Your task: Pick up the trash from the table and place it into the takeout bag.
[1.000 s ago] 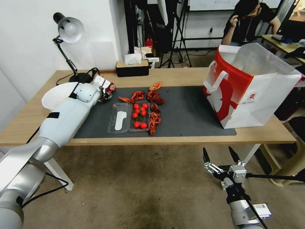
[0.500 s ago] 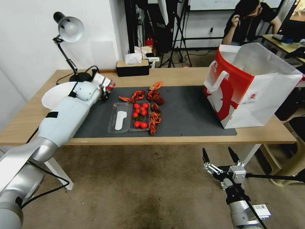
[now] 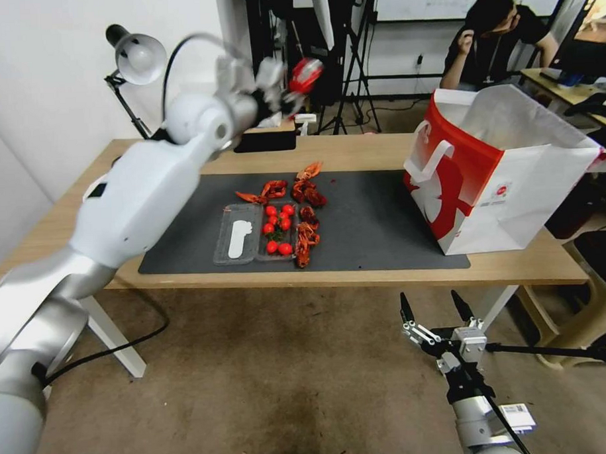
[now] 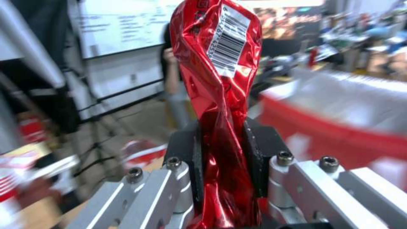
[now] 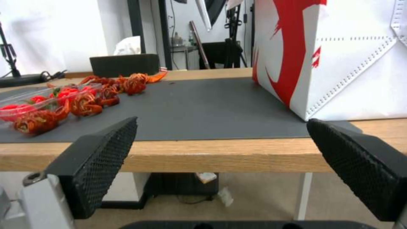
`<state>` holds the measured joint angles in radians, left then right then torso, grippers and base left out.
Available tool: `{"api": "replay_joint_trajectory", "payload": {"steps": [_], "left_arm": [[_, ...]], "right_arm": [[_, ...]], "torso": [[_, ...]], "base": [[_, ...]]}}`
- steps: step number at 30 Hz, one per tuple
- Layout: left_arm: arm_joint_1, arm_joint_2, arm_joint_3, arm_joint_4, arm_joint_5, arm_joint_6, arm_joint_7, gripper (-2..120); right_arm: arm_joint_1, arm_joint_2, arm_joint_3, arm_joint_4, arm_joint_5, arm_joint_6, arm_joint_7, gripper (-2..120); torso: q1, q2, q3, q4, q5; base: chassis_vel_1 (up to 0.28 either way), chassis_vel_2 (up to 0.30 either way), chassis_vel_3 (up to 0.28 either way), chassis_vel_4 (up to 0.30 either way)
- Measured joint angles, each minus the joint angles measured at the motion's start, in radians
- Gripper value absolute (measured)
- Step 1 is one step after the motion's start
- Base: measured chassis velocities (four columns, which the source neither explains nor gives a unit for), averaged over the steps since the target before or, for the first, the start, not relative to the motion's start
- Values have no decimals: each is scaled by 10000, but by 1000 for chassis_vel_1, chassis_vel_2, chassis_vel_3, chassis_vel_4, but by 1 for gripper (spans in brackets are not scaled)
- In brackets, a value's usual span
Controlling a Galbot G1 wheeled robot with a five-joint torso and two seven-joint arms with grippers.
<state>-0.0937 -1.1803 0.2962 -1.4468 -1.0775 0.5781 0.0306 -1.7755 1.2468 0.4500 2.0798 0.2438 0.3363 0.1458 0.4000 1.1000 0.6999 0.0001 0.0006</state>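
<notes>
Can in the clamp: my left gripper (image 3: pixel 286 88) is up in the upper middle of the head view, above the far edge of the table, its fingers (image 4: pixel 258 149) pinched tight on the dented red soda can (image 4: pixel 216 95). On the left wrist view I see the can crushed thin between the black pads, barcode label near its top end, sticking out past the fingertips.

Large red-and-white paper takeout bag (image 3: pixel 507 180) stands on the right of the head view at the right end of the long light-wood table (image 3: pixel 380 148), mouth open, silvery lining showing, white loop handle on its near red face. I cannot tell what lies inside it. The can is well apart from the bag, off to its left and higher.

Centre frame, on the dark grey rectangular mat (image 3: pixel 376 224), I see the clear plastic tray (image 3: pixel 257 232): red cherry tomatoes (image 3: pixel 278 226) in one compartment, a white piece in the one to its left. Red crayfish shells (image 3: pixel 306 213) lie loose on the mat just beside and behind the tray.

My right gripper (image 3: pixel 435 315) hangs at lower right, below the table's front edge, fingers spread wide with nothing between them; its wrist view looks level across the mat toward the bag's corner.
</notes>
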Motion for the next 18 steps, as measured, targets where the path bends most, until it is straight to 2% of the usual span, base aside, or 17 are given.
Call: {"api": "replay_joint_trajectory", "payload": {"steps": [3,4,7,8,10,12,14,18], "left_arm": [[-566,-1032,442,387,-529,-155,-147,19],[-566,-1032,442,387,-529,-155,-147,19],[-941,-2179,934,1010,-626,-519,76,19],[-941,-2179,934,1010,-626,-519,76,19],[-1093,-2814,1281,1329,-610,-610,140,19],[-1135,-3045,1436,1462,-587,-616,155,19],[-1215,-3595,1744,1850,-516,-688,184,19],[-1266,-4090,1938,2372,-424,-900,228,19]], "right_arm": [[-55,28,52,-2,-2,21,0,100],[-55,28,52,-2,-2,21,0,100],[-65,52,80,-4,-2,45,-1,100],[-65,52,80,-4,-2,45,-1,100],[-70,66,89,-5,-2,60,-1,100],[-75,75,89,-5,-2,74,-1,100],[-103,103,93,-21,-2,156,-6,100],[-138,123,100,-37,-2,222,-17,100]], "torso": [[0,0,0,-1,0],[0,0,0,-1,0],[1,0,1,-5,-1],[1,0,1,-5,-1],[0,0,1,-3,-2],[0,0,1,-3,-1],[0,0,1,-2,-3],[0,0,1,-2,-4]], "base": [[0,0,0,0],[0,0,0,0],[0,0,0,0],[0,0,0,0],[0,0,0,0],[0,0,0,0],[0,0,0,0],[0,0,0,0]]}}
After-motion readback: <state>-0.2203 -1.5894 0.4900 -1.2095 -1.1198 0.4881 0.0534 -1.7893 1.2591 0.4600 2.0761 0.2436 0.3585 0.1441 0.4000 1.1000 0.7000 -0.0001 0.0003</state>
